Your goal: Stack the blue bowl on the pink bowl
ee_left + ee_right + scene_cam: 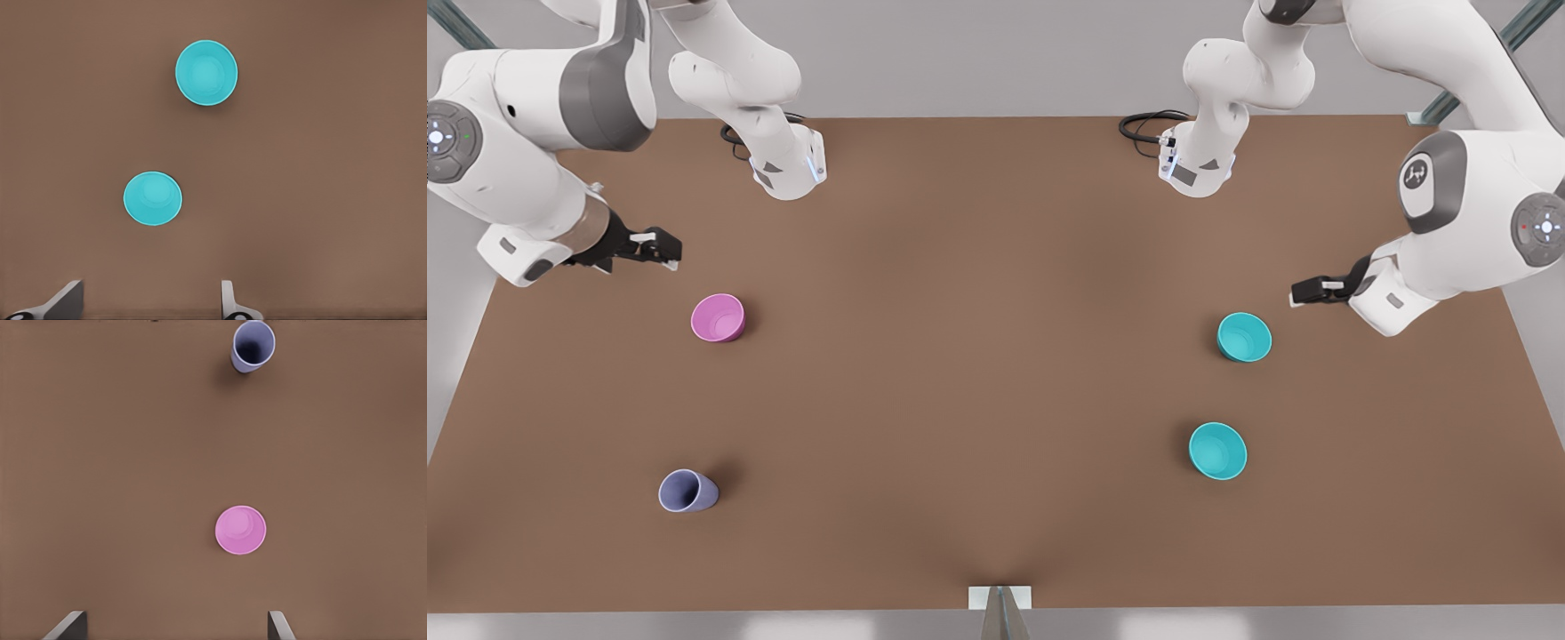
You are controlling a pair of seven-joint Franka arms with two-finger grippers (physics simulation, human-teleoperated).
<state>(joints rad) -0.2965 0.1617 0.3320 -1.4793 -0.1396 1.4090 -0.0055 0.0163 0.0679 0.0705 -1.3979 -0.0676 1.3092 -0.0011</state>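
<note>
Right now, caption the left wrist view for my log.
Open left tool hovering above two teal bowls on the brown table.

This looks like a bare robotics test bench in a simulated lab rather than any home or kitchen. A wide plain brown table (996, 373) sits against blank grey surroundings, with two white Franka arm bases (787, 169) bolted at its far edge, black cables (1147, 124) coiled beside them and grey metal frame struts (1507, 40) crossing the corners. The few plain coloured bowls and a cup stand spaced out like test props.
</note>
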